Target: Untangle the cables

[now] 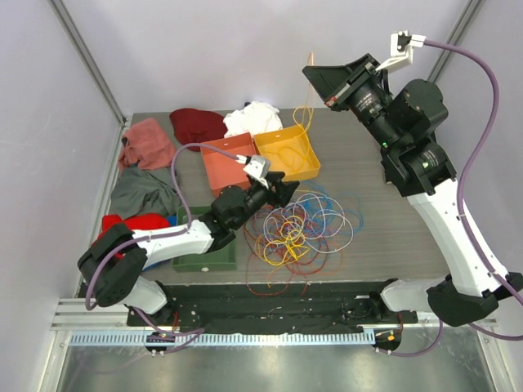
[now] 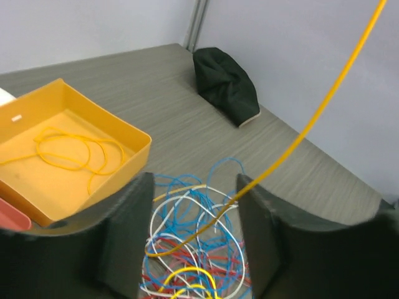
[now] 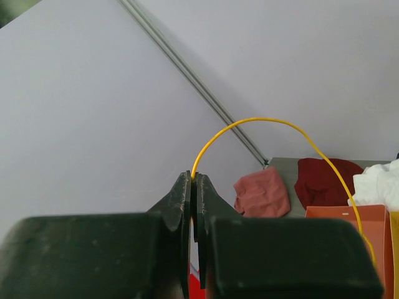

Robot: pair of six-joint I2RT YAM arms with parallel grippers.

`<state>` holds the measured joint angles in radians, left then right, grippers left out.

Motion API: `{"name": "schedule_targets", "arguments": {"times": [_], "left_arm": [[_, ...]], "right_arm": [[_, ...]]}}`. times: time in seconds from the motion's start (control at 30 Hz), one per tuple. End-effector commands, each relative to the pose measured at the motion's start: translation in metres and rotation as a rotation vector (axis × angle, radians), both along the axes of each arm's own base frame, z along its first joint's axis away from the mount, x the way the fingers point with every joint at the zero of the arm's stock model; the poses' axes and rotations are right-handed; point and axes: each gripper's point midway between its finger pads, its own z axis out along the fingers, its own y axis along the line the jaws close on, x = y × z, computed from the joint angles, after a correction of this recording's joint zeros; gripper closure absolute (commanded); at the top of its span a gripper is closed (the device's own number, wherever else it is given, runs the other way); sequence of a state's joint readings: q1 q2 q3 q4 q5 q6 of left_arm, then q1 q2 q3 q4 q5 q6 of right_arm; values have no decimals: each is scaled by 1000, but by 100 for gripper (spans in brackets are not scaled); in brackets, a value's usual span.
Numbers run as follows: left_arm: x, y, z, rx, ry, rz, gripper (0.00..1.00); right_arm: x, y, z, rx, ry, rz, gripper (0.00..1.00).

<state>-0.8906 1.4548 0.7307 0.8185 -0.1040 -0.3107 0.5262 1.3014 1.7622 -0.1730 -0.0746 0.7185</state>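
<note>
Cables in red, yellow, blue, white and orange are lying in a tangled pile in the middle of the table. One yellow cable is being pinched tight by the right gripper, high above the back of the table, and is being stretched down to the pile. The left gripper is being held low over the pile, its jaws partly wide, with the stretched cable running between them. A looped yellow cable is lying in the yellow tray just behind the pile. The white label on the tray wall is too small to be read.
</note>
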Motion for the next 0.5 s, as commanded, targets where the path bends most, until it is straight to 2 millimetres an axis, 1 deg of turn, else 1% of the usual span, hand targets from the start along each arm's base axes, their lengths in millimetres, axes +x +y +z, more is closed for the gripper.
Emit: {"name": "schedule_targets", "arguments": {"times": [0.0, 0.03, 0.07, 0.1, 0.2, 0.23, 0.27, 0.3, 0.33, 0.37, 0.4, 0.43, 0.47], "left_arm": [[15, -3, 41, -62, -75, 47, 56], [16, -5, 48, -67, -80, 43, 63], [16, -4, 50, -61, -75, 40, 70], [16, -3, 51, -54, -67, 42, 99], [15, 7, 72, -39, -53, 63, 100], [21, 13, 78, -10, -27, 87, 100], [24, 16, 93, -15, -23, 96, 100], [28, 18, 100, 1, 3, 101, 100], [37, 23, 105, 20, 28, 97, 100], [43, 21, 124, 35, 64, 92, 100], [49, 21, 129, 45, 79, 89, 100], [56, 24, 142, 42, 78, 87, 100], [64, 21, 154, 51, 81, 89, 100]], "right_arm": [[-27, -10, 22, 44, -68, 28, 99], [-28, -12, 22, 44, -68, 19, 99], [-30, -15, 22, 43, -71, 9, 99], [-29, -16, 19, 34, -70, 0, 99], [-24, -25, 12, -1, -75, -62, 99], [-19, -28, 8, -32, -90, -96, 99], [-13, -35, 6, -37, -84, -151, 99], [-3, -35, -2, -56, -71, -173, 99], [3, -35, -9, -71, -59, -194, 99], [9, -36, -11, -85, -64, -212, 99], [15, -32, -16, -96, -60, -212, 99], [24, -27, -24, -112, -49, -215, 99], [29, -28, -24, -121, -58, -231, 99]]}}
